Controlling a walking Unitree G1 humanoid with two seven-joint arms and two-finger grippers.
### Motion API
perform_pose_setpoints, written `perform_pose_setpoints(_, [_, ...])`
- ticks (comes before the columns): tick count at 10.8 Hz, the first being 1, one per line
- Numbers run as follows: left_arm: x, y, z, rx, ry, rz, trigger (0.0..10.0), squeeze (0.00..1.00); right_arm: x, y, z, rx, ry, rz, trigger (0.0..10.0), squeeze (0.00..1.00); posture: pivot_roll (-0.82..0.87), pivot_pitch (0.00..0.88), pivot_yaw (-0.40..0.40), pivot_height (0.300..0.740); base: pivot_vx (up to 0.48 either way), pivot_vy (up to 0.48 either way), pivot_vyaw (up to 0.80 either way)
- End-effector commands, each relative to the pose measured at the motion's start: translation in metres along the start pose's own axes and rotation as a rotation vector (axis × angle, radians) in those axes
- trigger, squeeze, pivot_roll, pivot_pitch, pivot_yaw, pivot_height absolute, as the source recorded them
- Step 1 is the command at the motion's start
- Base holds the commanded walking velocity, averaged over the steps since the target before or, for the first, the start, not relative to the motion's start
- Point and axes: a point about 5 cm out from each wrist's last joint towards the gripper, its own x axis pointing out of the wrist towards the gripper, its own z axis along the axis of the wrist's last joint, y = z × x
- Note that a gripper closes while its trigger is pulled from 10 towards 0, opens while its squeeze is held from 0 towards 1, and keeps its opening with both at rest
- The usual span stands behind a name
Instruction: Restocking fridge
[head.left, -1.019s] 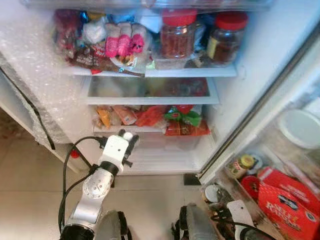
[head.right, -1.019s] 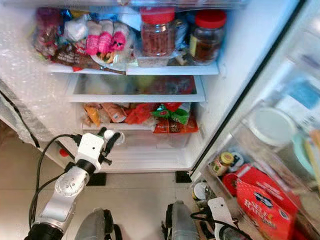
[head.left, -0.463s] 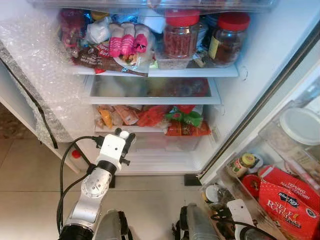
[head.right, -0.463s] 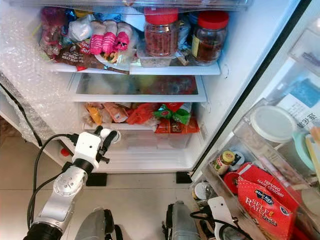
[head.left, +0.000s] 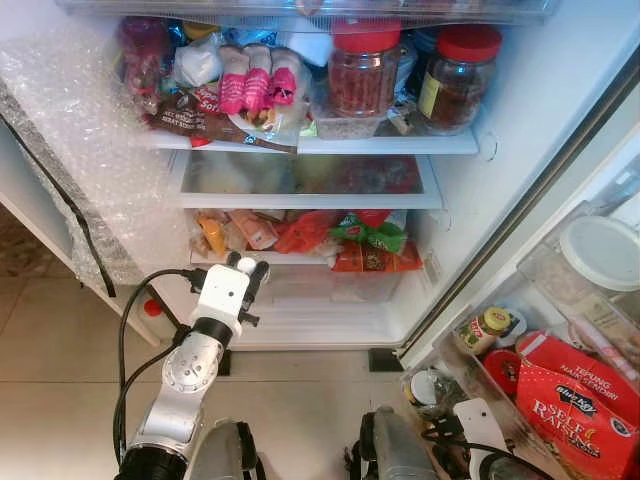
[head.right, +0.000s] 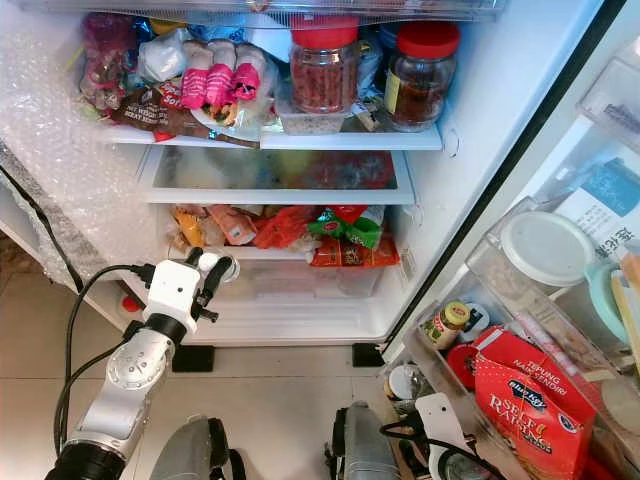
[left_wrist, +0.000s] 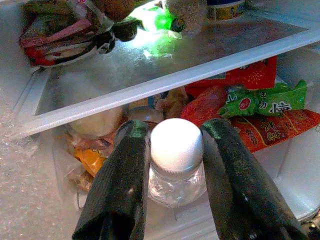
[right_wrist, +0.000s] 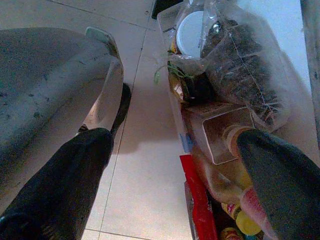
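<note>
My left gripper (left_wrist: 172, 165) grasps a white-capped bottle (left_wrist: 176, 160) before the snack packets (head.left: 330, 232) shelf. Right gripper (right_wrist: 175, 185) hangs released beside door-bin jars (head.left: 483, 330).

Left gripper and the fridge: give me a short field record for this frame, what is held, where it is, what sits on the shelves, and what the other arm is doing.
left gripper: raised in front of the open fridge, level with the lower shelf
held item: small clear bottle with a white cap, clamped between the two fingers
top shelf: two red-lidded jars, pink-wrapped packets
lower shelf: red, orange and green snack packets
door bin: red box, white-lidded tub
right gripper: hanging low over the floor tiles beside the door bin, fingers apart
</note>
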Motion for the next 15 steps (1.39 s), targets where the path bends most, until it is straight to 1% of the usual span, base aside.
perform_pose_setpoints(1, [0.002,0.003,0.009,0.004,-0.045,0.014,10.0,0.00,-0.001,-0.001,-0.008,0.010,0.022,0.001,10.0,0.00,-0.14,0.169,-0.039,0.641,0.000,0.000,0.00])
perform_pose_setpoints(3, [0.001,0.003,0.009,0.004,-0.046,0.012,10.0,0.00,-0.001,0.000,-0.008,0.010,0.023,0.004,10.0,0.00,-0.14,0.168,-0.037,0.641,0.000,0.000,0.00])
perform_pose_setpoints(11, [0.002,0.003,0.012,0.007,-0.058,0.012,10.0,0.00,-0.001,-0.001,-0.008,0.010,0.025,0.008,10.0,0.00,-0.14,0.171,-0.037,0.641,0.274,0.000,0.00])
perform_pose_setpoints(15, [0.003,0.001,0.021,0.031,-0.101,-0.003,10.0,0.00,-0.001,0.000,-0.008,0.007,0.026,0.012,10.0,0.00,-0.14,0.172,-0.037,0.641,0.288,0.000,0.00])
